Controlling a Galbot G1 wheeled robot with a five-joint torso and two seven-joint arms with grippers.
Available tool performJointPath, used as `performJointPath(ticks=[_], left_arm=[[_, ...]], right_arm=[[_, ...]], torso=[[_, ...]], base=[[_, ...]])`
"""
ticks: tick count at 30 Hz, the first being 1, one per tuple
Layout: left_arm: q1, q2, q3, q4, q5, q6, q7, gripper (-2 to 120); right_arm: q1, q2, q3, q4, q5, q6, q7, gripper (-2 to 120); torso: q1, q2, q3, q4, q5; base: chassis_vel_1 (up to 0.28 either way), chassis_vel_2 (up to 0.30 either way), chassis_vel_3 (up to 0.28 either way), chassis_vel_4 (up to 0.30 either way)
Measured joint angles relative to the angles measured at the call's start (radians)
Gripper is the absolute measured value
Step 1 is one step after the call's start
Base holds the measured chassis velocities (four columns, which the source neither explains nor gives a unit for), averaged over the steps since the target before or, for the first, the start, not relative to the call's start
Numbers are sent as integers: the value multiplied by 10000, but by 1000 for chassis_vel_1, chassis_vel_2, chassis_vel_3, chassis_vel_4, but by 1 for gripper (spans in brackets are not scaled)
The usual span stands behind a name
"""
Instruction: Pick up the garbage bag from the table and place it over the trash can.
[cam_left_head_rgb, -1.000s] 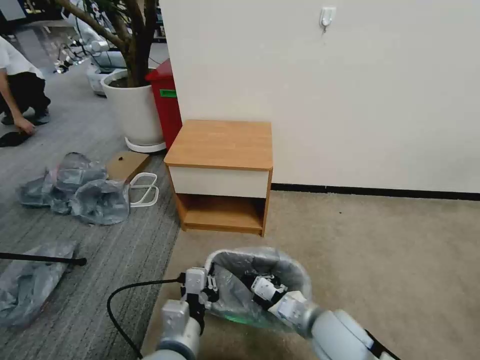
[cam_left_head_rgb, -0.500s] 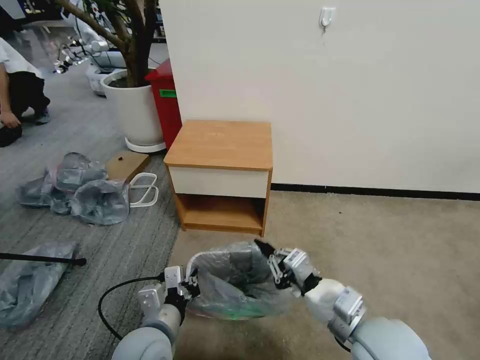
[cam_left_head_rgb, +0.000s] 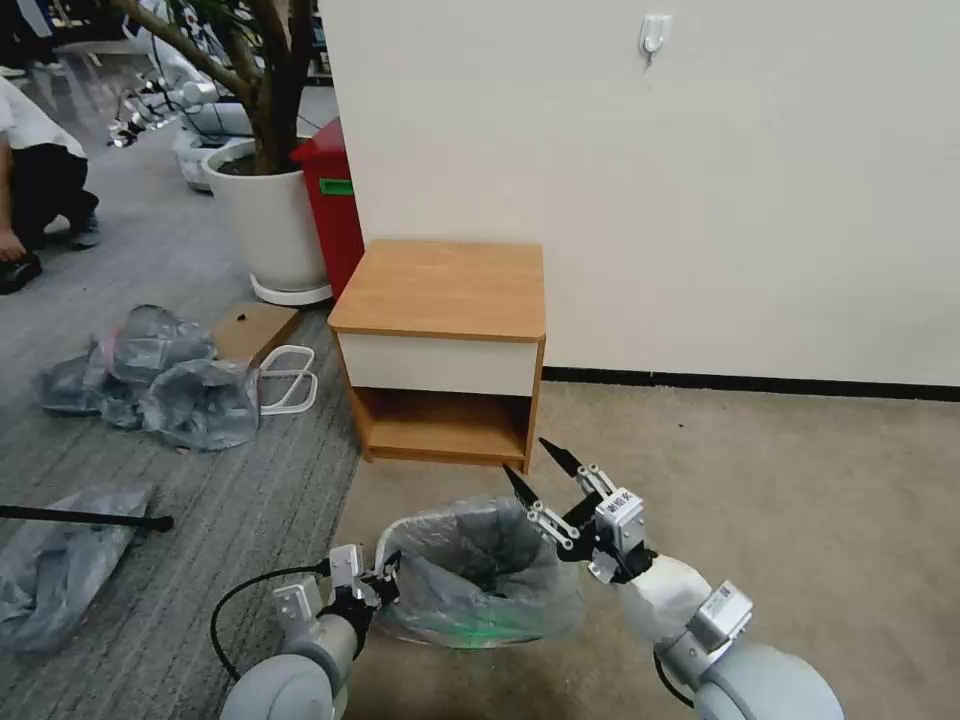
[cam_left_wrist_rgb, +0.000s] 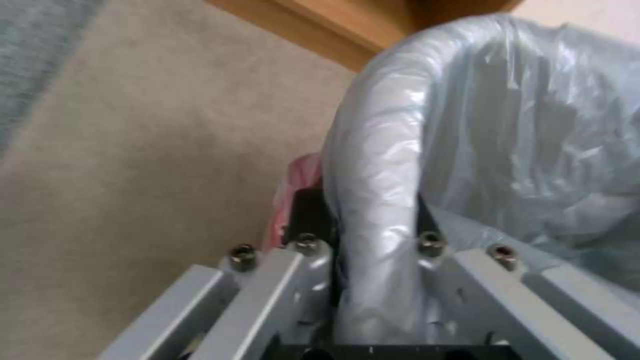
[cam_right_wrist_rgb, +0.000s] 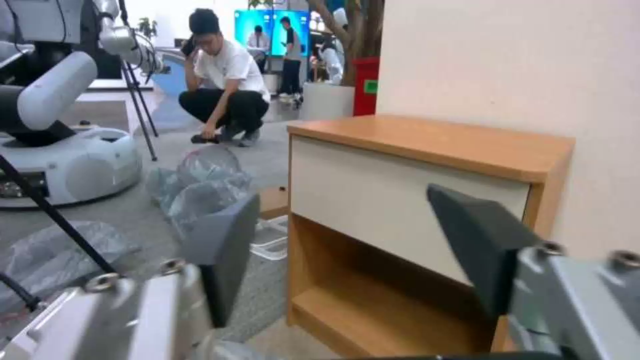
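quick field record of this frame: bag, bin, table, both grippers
garbage bag: draped over and lining the trash can, grey film folded over the rim
trash can: on the carpet in front of the table, upright
table: top bare, against the wall
left gripper: at the can's left rim, fingers straddling the bag-covered rim
right gripper: open, above the can's far right rim, holding nothing
other bags: grey, on the floor to the left

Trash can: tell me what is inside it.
The garbage bag lines the trash can, its plastic folded over the rim, where the left gripper straddles it. The bag covers the can's bottom. The right gripper is above, open.
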Motion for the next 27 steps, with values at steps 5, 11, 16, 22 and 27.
performJointPath(ticks=[5,11,16,22,27], left_arm=[[-109,151,-137,35,-412,495,539,32],[-94,175,-252,91,-485,550,606,57],[0,227,-380,52,-472,528,617,74],[173,517,-655,-337,-138,401,830,94],[475,709,-1064,-1037,550,-593,1512,100]], right_arm=[[-22,218,-22,-301,13,293,-178,91],[-55,287,28,-443,220,520,-341,100],[-67,285,96,-488,297,582,-373,100],[-10,334,64,-576,553,580,-256,100],[-76,812,-394,-960,625,255,2249,100]], torso=[[0,0,0,0,1],[0,0,0,0,1],[0,0,0,1,1],[1,0,0,0,0],[0,0,0,1,2]], base=[[0,0,0,0],[0,0,0,0],[0,0,0,0],[0,0,0,0],[0,0,0,0]])
